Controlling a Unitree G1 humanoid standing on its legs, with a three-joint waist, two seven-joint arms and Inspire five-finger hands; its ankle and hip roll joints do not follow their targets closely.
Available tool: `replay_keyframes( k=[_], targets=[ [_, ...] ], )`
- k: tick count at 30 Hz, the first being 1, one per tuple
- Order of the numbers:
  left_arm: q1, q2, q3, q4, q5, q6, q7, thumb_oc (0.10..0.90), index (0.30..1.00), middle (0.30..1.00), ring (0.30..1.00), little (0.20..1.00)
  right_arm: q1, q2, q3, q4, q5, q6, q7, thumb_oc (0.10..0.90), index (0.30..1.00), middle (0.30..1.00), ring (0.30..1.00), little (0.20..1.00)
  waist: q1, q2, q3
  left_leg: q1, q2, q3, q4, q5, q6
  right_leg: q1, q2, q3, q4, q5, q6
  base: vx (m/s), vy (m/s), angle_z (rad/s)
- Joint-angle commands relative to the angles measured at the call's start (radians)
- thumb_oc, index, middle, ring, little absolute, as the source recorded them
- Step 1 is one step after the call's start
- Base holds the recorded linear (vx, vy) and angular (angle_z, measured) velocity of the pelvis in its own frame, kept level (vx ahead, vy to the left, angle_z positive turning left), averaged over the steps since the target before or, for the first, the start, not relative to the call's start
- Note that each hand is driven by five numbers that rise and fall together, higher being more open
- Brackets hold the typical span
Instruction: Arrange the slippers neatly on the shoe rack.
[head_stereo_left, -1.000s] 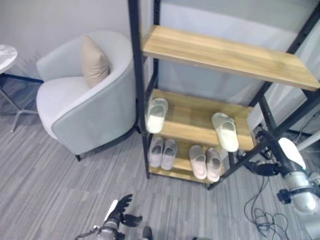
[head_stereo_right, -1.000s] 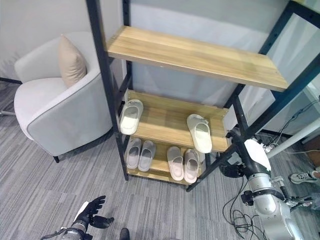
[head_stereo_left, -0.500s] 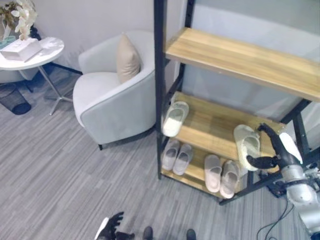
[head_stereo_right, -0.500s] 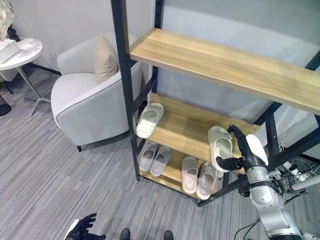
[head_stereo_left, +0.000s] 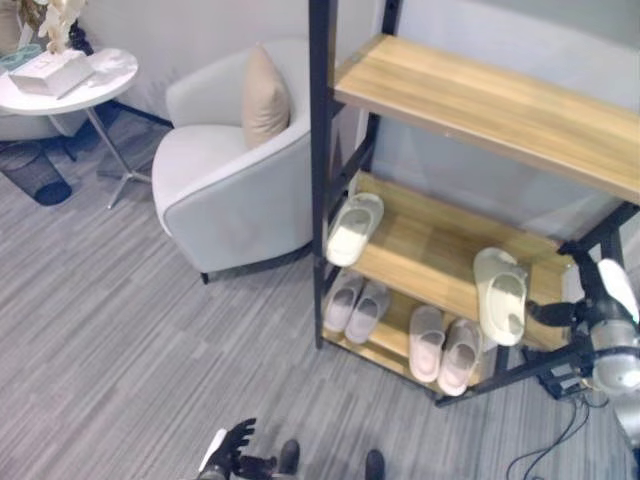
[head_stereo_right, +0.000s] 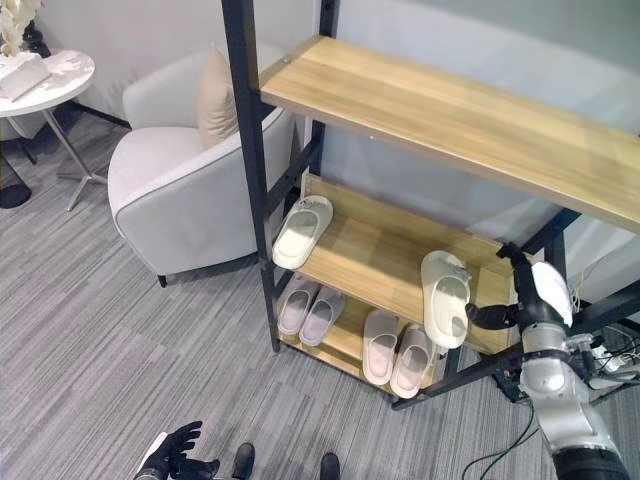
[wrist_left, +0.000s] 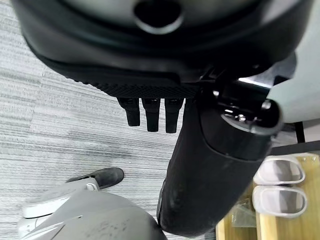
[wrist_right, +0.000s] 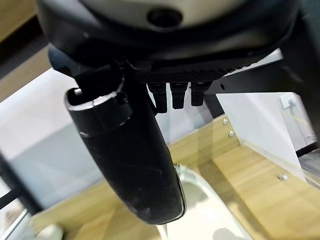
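At the far left a small round side table (head_stereo_left: 75, 78) stands beside a pale grey armchair (head_stereo_left: 220, 190) with a tan cushion (head_stereo_left: 263, 97) propped against its back. Near the bottom edge, low over the striped grey floor (head_stereo_left: 120, 330), the left hand (head_stereo_left: 228, 455) hangs with its fingers apart and relaxed, holding nothing.

To the right stands the shoe rack (head_stereo_left: 322, 180), black posts with wooden shelves. On the middle shelf (head_stereo_right: 385, 262) a cream slipper (head_stereo_left: 354, 227) lies at the left end, and a second cream slipper (head_stereo_left: 500, 294) lies at the right end, hanging a little over the near edge. On the bottom shelf, one pair of grey slippers (head_stereo_left: 356, 306) sits on the left and another pair (head_stereo_left: 444, 342) on the right (both pairs side by side).

At the far right, the right hand (head_stereo_right: 528, 295) is just beside the right-end slipper, thumb reaching toward it; its fingers are straight and apart, clamped on nothing.
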Motion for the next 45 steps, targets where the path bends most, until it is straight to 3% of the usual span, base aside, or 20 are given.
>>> replay_keyframes(
  k=[1,9,17,23,24,25,26,37,45],
  targets=[
    [-0.087,0.003,-0.055,0.025,-0.030,-0.061,0.038,0.800,0.900,0.900,0.900,0.900,-0.198,-0.154,-0.065,0.015,0.058,-0.040,-0.111,0.800,0.900,0.900,0.900,0.900,0.034,0.016,0.021,0.025,0.005,-0.053,0.031,-0.105,0.028,0.027,-0.061,-0.032,0.035,-0.064,0.072,0.00,0.000,0.00],
    [-0.141,0.007,-0.094,0.034,-0.054,-0.073,0.068,0.800,0.900,0.900,0.900,0.900,-0.386,-0.240,0.042,0.129,0.089,-0.027,-0.125,0.800,0.900,0.900,0.900,0.900,0.044,0.023,0.061,-0.068,-0.016,-0.056,0.055,-0.091,0.028,-0.045,-0.073,-0.032,0.043,-0.047,0.074,-0.03,0.031,0.00],
    [-0.168,0.008,-0.095,0.028,-0.063,-0.080,0.086,0.800,0.900,0.900,0.900,0.900,-0.391,-0.255,0.059,0.139,0.082,-0.029,-0.114,0.800,0.900,0.900,0.900,0.900,0.048,0.020,0.088,-0.108,-0.026,-0.065,0.068,-0.087,0.029,-0.067,-0.080,-0.045,0.043,-0.041,0.076,0.00,0.004,0.00],
    [-0.199,0.007,-0.095,0.043,-0.051,-0.076,0.088,0.800,0.900,0.900,0.900,0.900,-0.339,-0.218,0.030,0.116,0.106,-0.037,-0.093,0.800,0.900,0.900,0.900,0.900,0.049,0.008,0.100,-0.124,-0.033,-0.073,0.075,-0.091,0.031,-0.072,-0.085,-0.058,0.043,-0.041,0.079,-0.01,0.007,0.02],
    [-0.199,0.008,-0.095,0.043,-0.051,-0.076,0.088,0.800,0.900,0.900,0.900,0.900,-0.337,-0.218,0.029,0.115,0.106,-0.037,-0.093,0.764,0.846,0.846,0.846,0.846,0.049,0.008,0.100,-0.124,-0.033,-0.074,0.075,-0.091,0.031,-0.072,-0.085,-0.058,0.042,-0.041,0.079,-0.01,0.007,0.04],
    [-0.202,0.009,-0.095,0.047,-0.046,-0.075,0.089,0.800,0.900,0.900,0.900,0.900,-0.332,-0.216,0.030,0.110,0.106,-0.039,-0.087,0.547,0.521,0.521,0.521,0.521,0.049,0.005,0.100,-0.124,-0.034,-0.074,0.075,-0.092,0.031,-0.071,-0.084,-0.059,0.041,-0.041,0.080,-0.01,0.002,0.07],
    [-0.201,0.010,-0.096,0.046,-0.045,-0.075,0.087,0.800,0.900,0.900,0.900,0.900,-0.319,-0.212,0.027,0.101,0.109,-0.043,-0.078,0.400,0.300,0.300,0.300,0.300,0.049,0.002,0.100,-0.124,-0.034,-0.076,0.075,-0.092,0.031,-0.070,-0.084,-0.059,0.040,-0.041,0.080,-0.01,0.003,0.07],
    [-0.212,0.027,-0.079,0.052,-0.015,-0.078,0.078,0.800,0.900,0.900,0.900,0.900,-0.269,-0.168,0.012,-0.075,0.186,-0.123,-0.027,0.400,0.300,0.300,0.300,0.300,0.058,-0.031,0.099,-0.125,-0.034,-0.091,0.069,-0.094,0.033,-0.064,-0.087,-0.075,0.034,-0.037,0.088,-0.01,0.009,0.04],
    [-0.239,0.046,-0.081,0.074,-0.003,-0.081,0.083,0.800,0.900,0.900,0.900,0.900,-0.402,-0.158,0.042,-0.134,0.159,-0.134,-0.085,0.400,0.300,0.300,0.300,0.300,0.084,-0.047,0.103,-0.142,-0.044,-0.106,0.072,-0.093,0.035,-0.067,-0.090,-0.088,0.030,-0.029,0.092,-0.02,0.016,0.10]
  ],
)
